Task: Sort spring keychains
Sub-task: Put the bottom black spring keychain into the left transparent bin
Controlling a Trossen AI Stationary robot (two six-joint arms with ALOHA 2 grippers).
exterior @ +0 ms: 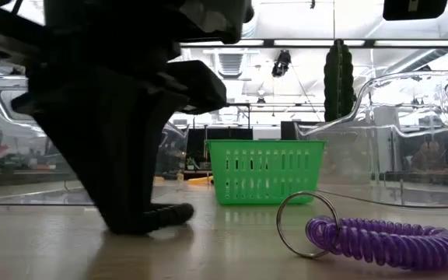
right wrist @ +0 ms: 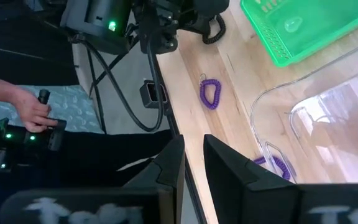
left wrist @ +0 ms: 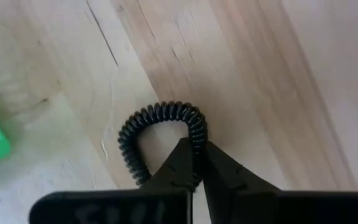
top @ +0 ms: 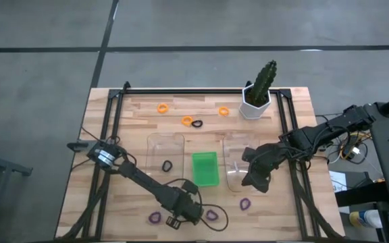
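A purple spring keychain (right wrist: 210,94) lies on the wooden table (right wrist: 235,112) near the green tray (right wrist: 303,28).

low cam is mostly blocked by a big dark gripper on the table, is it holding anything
Observer: Yes. That is the left gripper, shut on a black spring keychain that lies on the wood.
Operator: where's the other arm
Observer: The right gripper hangs over the right clear tray, fingers open, holding nothing.
Operator: anything in the left tray
Observer: One dark keychain lies inside the left clear tray.
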